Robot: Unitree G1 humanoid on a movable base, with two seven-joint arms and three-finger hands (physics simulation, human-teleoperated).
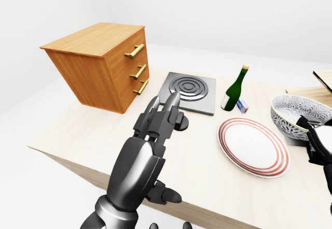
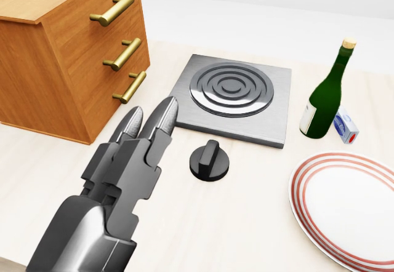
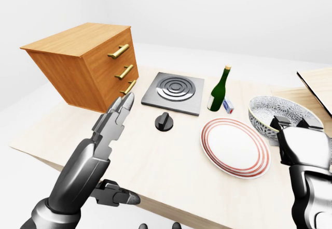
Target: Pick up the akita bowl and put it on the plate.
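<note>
The cabinet [image 2: 55, 56] is smooth wood with shiny brass-like handles [image 2: 112, 9]. The hob [image 2: 271, 121] is brushed grey metal, its knob [image 2: 209, 159] matt black. The bottle [image 2: 323, 96] looks like glossy green glass, the plate [image 2: 351, 204] glossy, the table [image 2: 246, 223] pale and matt.

Simulated kitchen worktop [image 2: 246, 235]; hob [image 2: 233, 90], wine bottle [image 2: 324, 96], striped plate [image 2: 351, 204], wooden drawer unit [image 2: 55, 69]

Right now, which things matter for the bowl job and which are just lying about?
Job: akita bowl, plate, right hand.
Lying about: drawer chest, hotplate, black knob, wine bottle, small box.
</note>
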